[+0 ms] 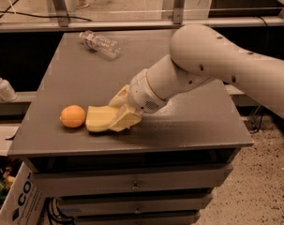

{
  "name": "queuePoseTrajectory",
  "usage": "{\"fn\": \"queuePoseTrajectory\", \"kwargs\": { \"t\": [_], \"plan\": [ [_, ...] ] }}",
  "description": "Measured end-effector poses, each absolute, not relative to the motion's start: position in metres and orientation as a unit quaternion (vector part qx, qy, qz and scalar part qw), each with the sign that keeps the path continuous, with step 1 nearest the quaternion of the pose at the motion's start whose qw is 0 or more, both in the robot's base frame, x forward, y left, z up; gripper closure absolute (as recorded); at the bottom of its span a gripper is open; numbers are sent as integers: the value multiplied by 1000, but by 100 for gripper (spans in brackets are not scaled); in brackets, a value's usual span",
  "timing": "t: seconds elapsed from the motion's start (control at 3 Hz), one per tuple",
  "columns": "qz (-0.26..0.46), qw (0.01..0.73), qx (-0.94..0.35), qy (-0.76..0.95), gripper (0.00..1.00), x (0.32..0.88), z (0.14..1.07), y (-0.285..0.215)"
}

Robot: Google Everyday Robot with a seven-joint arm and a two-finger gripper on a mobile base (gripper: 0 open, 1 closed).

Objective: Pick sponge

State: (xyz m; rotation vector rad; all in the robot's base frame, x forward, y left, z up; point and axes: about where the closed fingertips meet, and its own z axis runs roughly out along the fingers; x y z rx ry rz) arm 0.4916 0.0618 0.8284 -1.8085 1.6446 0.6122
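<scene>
The pale yellow sponge [97, 118] lies flat on the grey table [179, 121], near the front left, just right of the round orange fruit [72, 116]. My gripper [119, 110] reaches in from the right and is down at table level on the sponge's right end. Its cream padded fingers [128, 120] press in on that end from the front and the back, and they hide it. The sponge still rests on the table top.
A clear plastic bottle [100, 44] lies on its side at the table's back left. My large white arm [212, 64] spans the right half of the table. A pump bottle [3, 86] stands on a ledge to the left. Drawers sit below the table's front edge.
</scene>
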Motion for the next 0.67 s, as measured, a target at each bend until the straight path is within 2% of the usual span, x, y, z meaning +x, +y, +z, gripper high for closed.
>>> {"fn": "queuePoseTrajectory", "kwargs": {
  "t": [0.33, 0.67],
  "plan": [
    [219, 317, -679, 625, 100, 499, 843, 46],
    [192, 320, -680, 631, 100, 504, 864, 20]
  ]
}}
